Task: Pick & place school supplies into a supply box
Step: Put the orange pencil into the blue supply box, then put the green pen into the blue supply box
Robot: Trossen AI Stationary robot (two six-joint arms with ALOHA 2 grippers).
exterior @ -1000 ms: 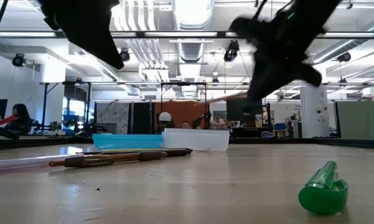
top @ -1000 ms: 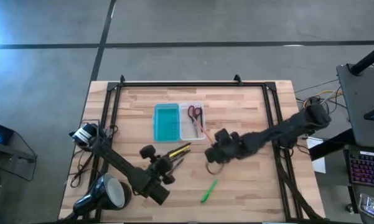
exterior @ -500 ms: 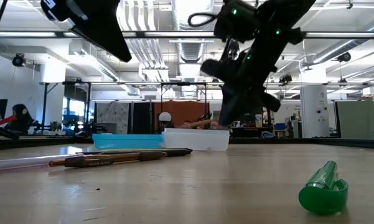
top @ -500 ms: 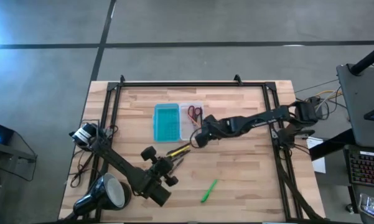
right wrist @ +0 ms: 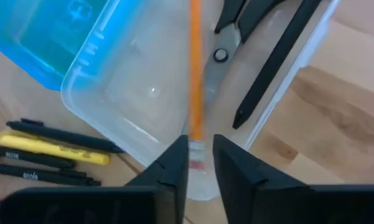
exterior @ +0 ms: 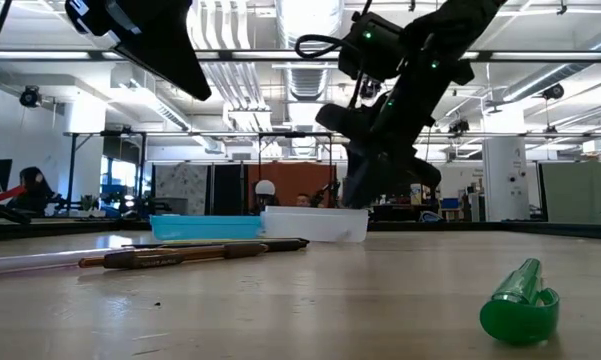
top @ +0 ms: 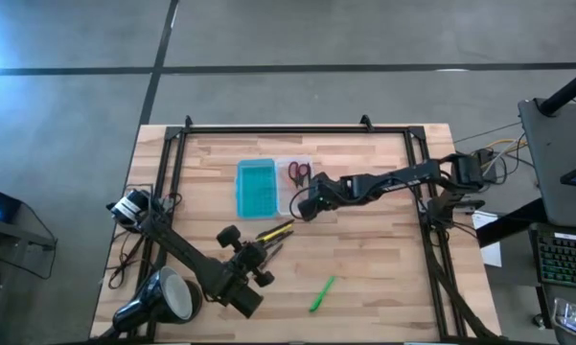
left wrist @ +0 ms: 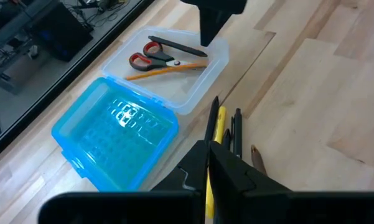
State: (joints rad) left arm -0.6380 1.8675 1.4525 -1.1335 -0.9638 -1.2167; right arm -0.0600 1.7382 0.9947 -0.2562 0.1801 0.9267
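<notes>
From above, the box (top: pixel 275 186) lies open on the table (top: pixel 383 278), its turquoise half toward the left arm's side and its clear half beside it; red scissors (top: pixel 299 173) lie in the clear half. The right gripper (top: pixel 305 205) reaches over the near corner of the clear half. A yellow marker (top: pixel 277 231) and dark pens (top: pixel 272 246) lie just in front of the box, and a green marker (top: pixel 321 293) lies well apart from the box, toward the table's front edge. The left gripper (top: pixel 252 251) waits over the pens, in front of the box, and a lamp (top: pixel 163 299) sits far from the box at the front left corner. At table height, the right gripper (exterior: pixel 365 190) hangs just above the box (exterior: pixel 260 226), with pens (exterior: pixel 205 250) lying in front of the box and the green marker (exterior: pixel 521 300) nearest the camera. The left wrist view shows the box (left wrist: pixel 143 102) with scissors (left wrist: pixel 152 58), an orange pencil (left wrist: pixel 165 70) and a black pen (left wrist: pixel 177 45) in its clear half, the yellow marker (left wrist: pixel 216 134) just outside it; the left gripper (left wrist: pixel 219 165) has its fingers nearly together with nothing between them. In the right wrist view, the right gripper (right wrist: pixel 199 163) has its fingers slightly apart either side of the orange pencil (right wrist: pixel 195 81), whose end lies in the clear half of the box (right wrist: pixel 143 93) beside the scissors (right wrist: pixel 230 31) and black pen (right wrist: pixel 277 62); I cannot tell whether the fingers grip it.
</notes>
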